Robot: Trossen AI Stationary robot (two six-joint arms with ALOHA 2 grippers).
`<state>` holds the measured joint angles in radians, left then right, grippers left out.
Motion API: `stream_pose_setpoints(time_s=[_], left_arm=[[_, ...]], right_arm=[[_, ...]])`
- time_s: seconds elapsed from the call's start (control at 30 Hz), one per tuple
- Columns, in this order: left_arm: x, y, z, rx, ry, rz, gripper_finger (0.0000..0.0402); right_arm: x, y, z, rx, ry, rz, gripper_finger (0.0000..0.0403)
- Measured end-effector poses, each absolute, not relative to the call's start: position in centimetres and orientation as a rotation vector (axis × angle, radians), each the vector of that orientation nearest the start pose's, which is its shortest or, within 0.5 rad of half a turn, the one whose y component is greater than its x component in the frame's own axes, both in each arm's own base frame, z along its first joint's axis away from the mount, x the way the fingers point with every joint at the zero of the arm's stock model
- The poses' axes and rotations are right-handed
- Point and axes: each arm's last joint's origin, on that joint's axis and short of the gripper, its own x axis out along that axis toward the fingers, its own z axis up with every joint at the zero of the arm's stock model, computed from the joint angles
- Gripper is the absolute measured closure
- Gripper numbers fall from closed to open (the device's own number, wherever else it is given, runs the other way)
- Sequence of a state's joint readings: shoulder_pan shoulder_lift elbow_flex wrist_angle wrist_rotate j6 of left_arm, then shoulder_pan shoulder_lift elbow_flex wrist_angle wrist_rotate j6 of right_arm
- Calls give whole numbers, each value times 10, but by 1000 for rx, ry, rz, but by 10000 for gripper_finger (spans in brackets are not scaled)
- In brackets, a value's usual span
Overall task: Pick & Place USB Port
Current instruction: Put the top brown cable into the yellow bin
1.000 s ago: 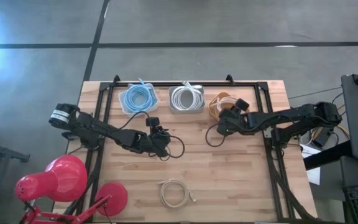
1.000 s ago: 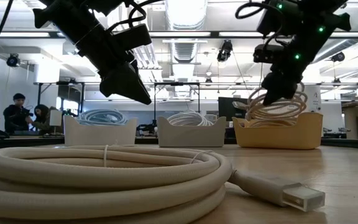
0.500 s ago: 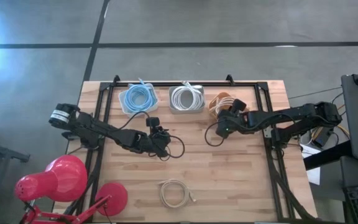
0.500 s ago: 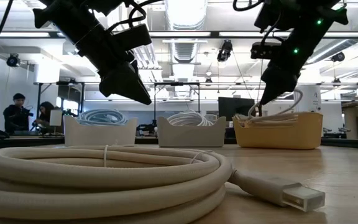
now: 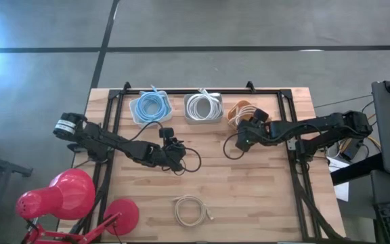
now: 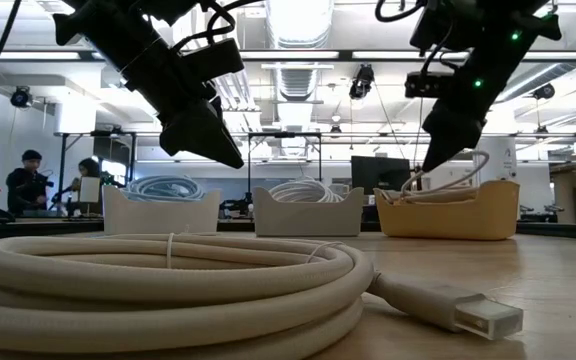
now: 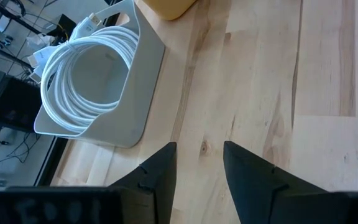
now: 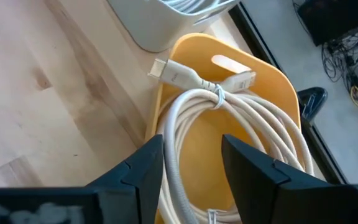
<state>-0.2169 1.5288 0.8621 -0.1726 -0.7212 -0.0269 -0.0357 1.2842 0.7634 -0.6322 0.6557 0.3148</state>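
your right gripper (image 8: pixel 191 163) hangs with fingers apart and empty over the yellow bin (image 8: pixel 272 93), a cable (image 8: pixel 229 134) coiled inside, so that drop looks done; next, send your waiting open left gripper (image 7: pixel 197 168) to the near cable (image 5: pixel 190 209).

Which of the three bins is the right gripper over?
The yellow bin, rightmost in the row, holding the cream cable coil; the right gripper hovers open at its edge.

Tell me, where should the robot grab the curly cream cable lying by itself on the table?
Probably from straight above, pinching across the bundled loops of the cream cable. It lies flat on the table, tied in a coil, so the thick ring gives more to grip than the thin plug end sticking out.
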Motion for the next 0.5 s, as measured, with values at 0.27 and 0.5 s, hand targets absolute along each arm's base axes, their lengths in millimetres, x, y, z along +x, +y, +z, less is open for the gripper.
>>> stream_pose_setpoints(time_s=[0.27,0.5], left_arm=[[295,-46,196,358,749,484,260],[295,-46,196,358,749,484,259]], right_arm=[[216,-26,192,-53,1033,-802,224],[212,-24,184,-6,1068,-765,194]])
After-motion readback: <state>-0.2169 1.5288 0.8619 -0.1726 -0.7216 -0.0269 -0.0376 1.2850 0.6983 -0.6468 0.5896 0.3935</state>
